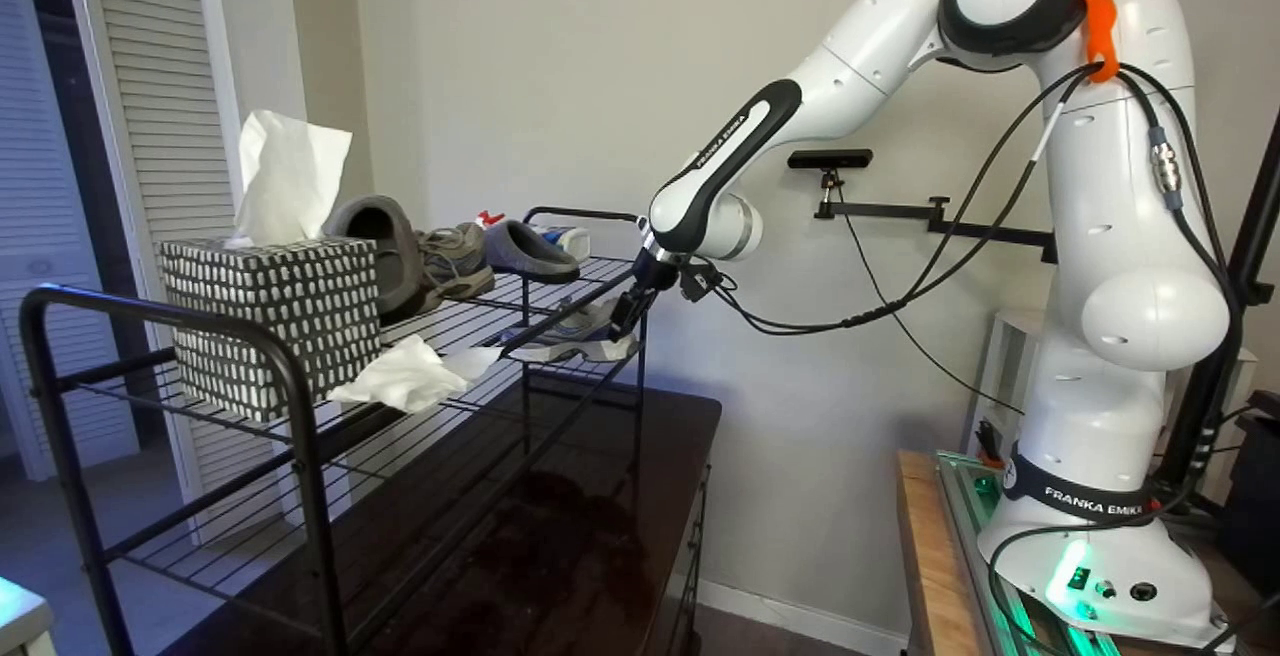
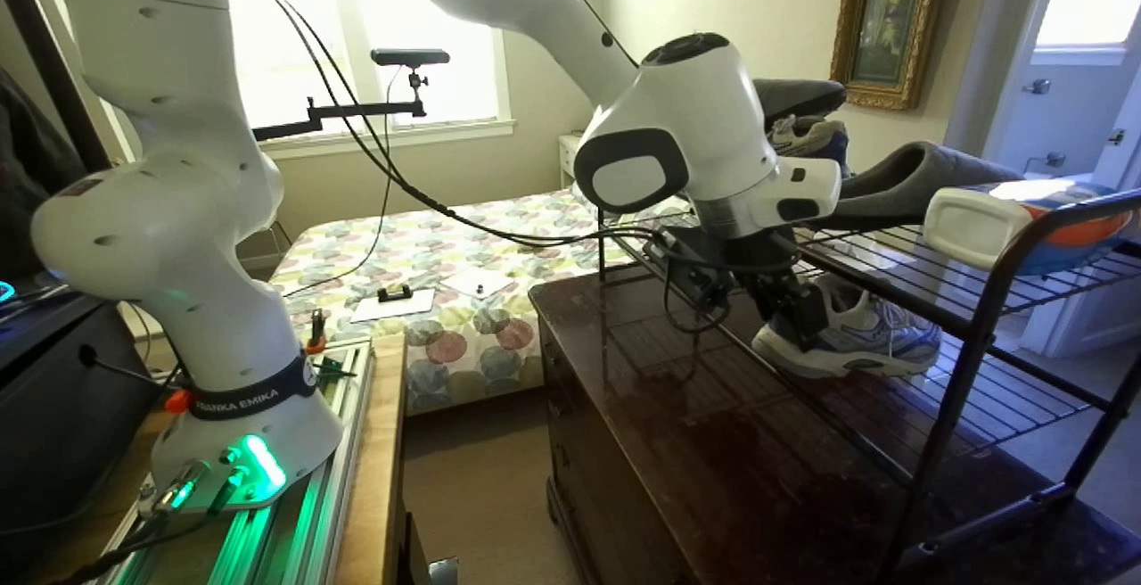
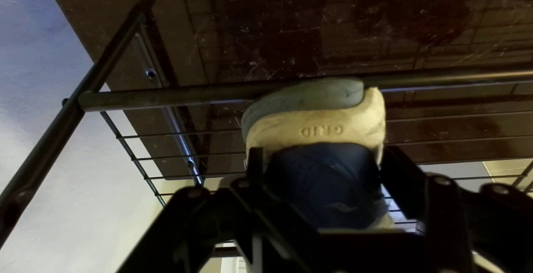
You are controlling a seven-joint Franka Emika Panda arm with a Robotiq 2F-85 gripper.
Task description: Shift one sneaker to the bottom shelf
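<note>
The sneaker (image 2: 878,340), grey with a pale sole, sits on the bottom shelf (image 2: 998,420) of the black wire rack, toe pointing inward. It also shows in an exterior view (image 1: 590,324). In the wrist view, its dark blue heel (image 3: 329,181) and pale sole end face me, with the sole at the shelf's front rail (image 3: 187,98). My gripper (image 3: 320,156) has a finger on each side of the heel and looks shut on it; it also shows in both exterior views (image 1: 625,318) (image 2: 807,331). The look-alike sneaker (image 1: 460,261) stands on the top tier.
The top tier (image 2: 891,255) bears grey slippers (image 1: 530,251), a wipes-like pack (image 2: 1025,219), a black-and-white tissue box (image 1: 270,321) and a loose tissue (image 1: 415,376). Its front rail runs close above my gripper. The rack stands on a dark dresser (image 2: 677,442).
</note>
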